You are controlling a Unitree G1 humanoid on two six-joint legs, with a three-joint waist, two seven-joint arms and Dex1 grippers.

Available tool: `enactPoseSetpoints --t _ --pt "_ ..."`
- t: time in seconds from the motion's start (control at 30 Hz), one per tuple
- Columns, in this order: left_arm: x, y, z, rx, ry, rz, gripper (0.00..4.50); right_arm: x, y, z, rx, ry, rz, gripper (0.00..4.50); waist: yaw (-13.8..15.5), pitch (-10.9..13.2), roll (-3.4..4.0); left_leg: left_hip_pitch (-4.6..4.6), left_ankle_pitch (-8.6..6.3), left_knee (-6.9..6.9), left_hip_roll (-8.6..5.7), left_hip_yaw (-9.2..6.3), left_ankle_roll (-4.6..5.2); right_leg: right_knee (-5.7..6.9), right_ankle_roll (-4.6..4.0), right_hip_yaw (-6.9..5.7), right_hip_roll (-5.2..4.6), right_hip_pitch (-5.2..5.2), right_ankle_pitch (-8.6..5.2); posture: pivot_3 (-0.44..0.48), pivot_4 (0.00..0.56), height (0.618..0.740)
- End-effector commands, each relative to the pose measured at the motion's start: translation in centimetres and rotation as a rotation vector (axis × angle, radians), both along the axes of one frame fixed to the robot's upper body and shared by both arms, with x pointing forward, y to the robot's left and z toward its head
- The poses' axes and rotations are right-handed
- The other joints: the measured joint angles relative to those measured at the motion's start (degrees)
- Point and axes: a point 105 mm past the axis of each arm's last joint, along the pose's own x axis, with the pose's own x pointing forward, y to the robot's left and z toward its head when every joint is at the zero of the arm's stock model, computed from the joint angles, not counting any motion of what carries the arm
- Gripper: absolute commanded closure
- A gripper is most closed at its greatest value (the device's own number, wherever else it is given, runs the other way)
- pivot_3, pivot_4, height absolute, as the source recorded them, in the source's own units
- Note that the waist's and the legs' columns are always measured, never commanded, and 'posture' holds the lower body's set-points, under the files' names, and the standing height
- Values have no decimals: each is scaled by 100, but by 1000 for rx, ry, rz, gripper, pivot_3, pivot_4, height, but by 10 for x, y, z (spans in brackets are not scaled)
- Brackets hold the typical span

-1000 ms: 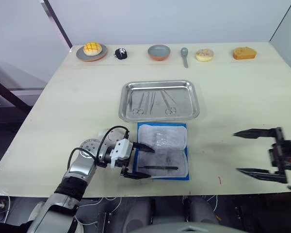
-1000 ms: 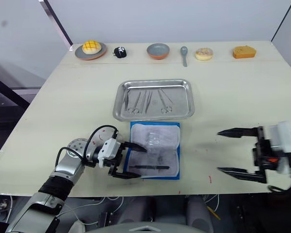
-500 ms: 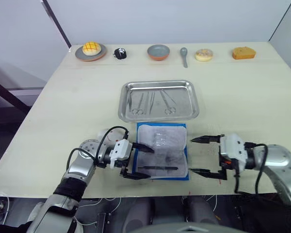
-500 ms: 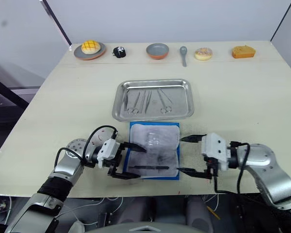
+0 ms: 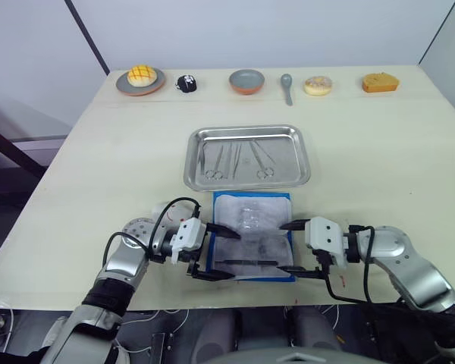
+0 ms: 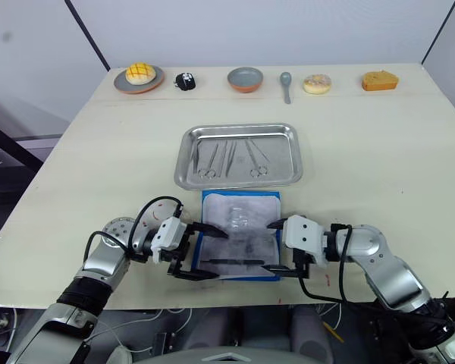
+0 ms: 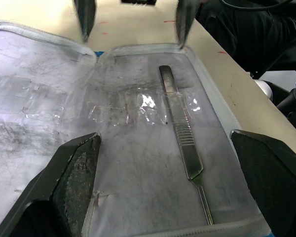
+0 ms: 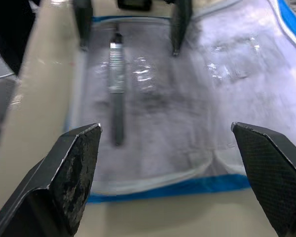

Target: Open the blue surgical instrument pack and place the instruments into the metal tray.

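The right gripper [image 5: 296, 250], fingers spread wide, now sits at the right edge of the opened blue surgical instrument pack [image 5: 254, 245], having swung in from the table's right side. The left gripper [image 5: 216, 253], also spread, holds its place at the pack's left edge. One scalpel-like instrument [image 7: 182, 148] lies between them on the lining. Other instruments [image 5: 239, 161] lie in the metal tray [image 5: 247, 157] just beyond the pack.

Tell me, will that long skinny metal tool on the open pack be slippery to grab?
Probably. The tool looks smooth, thin and shiny, lying flat on the pack's lining, so pincer fingers may slide off. It looks stiff and light, unlikely to bend.
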Motion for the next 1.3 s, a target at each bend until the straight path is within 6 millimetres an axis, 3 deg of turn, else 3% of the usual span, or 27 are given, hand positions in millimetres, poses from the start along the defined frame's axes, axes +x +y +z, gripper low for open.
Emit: enactPoseSetpoints --t 0.03,0.2,0.5,0.57,1.3 --pt "-12 8 -24 89 111 4 0 -1 7 0 -28 -18 37 81 -1 0 0 0 0 0 0 0 0 0 0 0 0 0 0 0 150 732" --pt "-8 8 -22 91 105 0 0 5 4 -11 -92 -8 30 81 -2 -1 -1 1 0 0 0 0 0 0 0 0 0 0 0 0 150 732" --pt "-7 9 -21 94 106 8 0 -2 -7 -29 -175 80 61 3983 -2 -9 -10 6 0 0 0 0 0 1 0 1 0 3 0 0 150 732" --pt "-5 10 -20 90 103 21 0 -3 -6 -29 -167 94 68 4357 -1 -13 -14 6 0 0 0 0 0 1 0 0 0 4 0 0 150 732" --pt "-9 8 -24 90 110 12 0 -7 14 19 -113 28 135 4357 -1 -13 -16 3 0 0 2 -1 0 1 0 0 0 1 0 0 150 732"
